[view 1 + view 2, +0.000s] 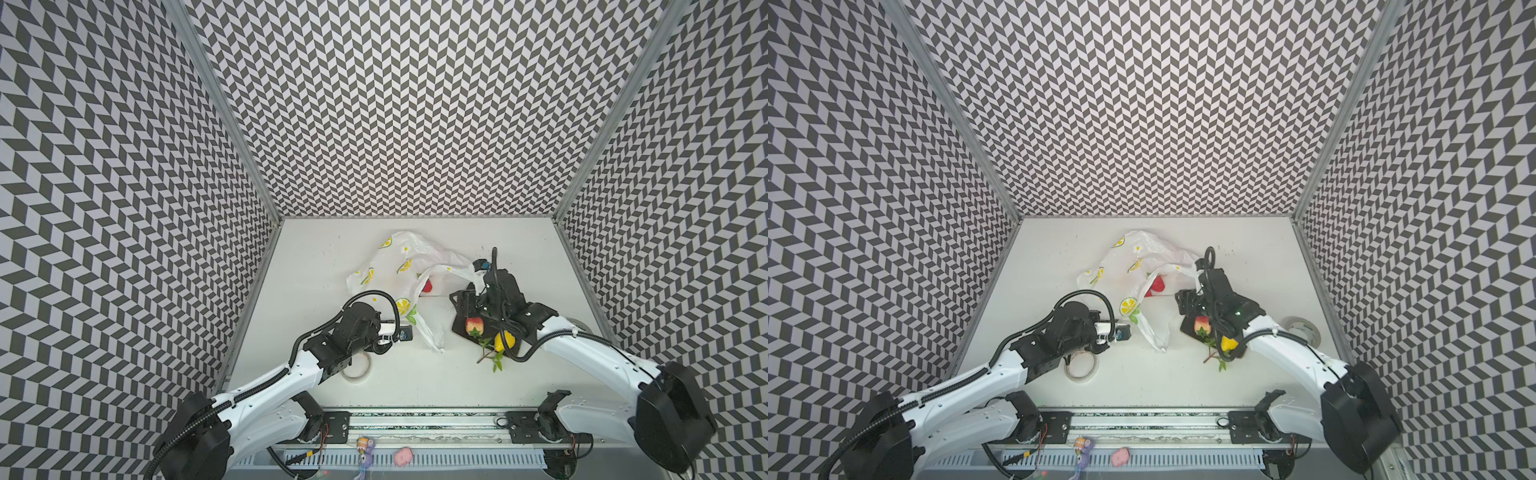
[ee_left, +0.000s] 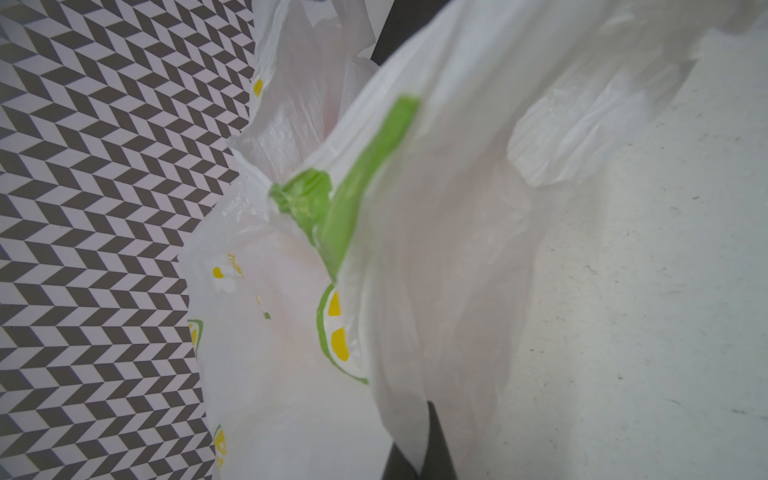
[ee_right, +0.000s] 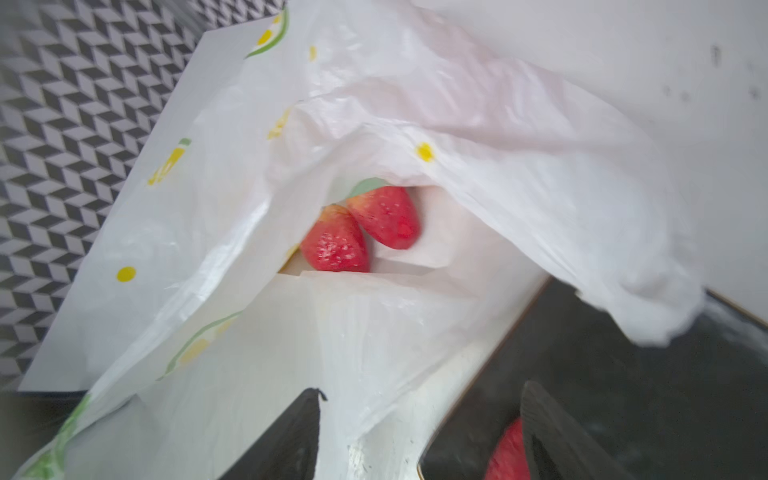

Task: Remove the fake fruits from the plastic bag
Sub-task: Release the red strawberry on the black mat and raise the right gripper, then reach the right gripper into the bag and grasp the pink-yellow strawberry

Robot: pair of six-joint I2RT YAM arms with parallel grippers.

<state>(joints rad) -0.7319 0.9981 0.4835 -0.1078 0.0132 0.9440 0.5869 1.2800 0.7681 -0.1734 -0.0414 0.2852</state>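
Plastic bag [image 1: 399,257]: thin, limp, crinkly film, centre of desk. Left pincer [image 2: 419,451] clamped on its near-left edge.
Strawberries [image 3: 336,243], two, inside the bag: probably light, hard, glossy and slippery; grip across the body.
Right pincer [image 3: 419,440]: open, empty, at the bag mouth.

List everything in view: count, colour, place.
plastic bag: 1, white with lemon prints, mid-table
bagged strawberries: 2, red, inside the bag mouth
loose strawberry: 1, red, on the tray
yellow pear: 1, with leafy twig, tray's near edge
tray: 1, dark, right of bag
tape rolls: 2, pale, one by each arm
toys: 2, purple, pink, front rail
left end effector: black, shut on the bag
right end effector: black, open at bag mouth
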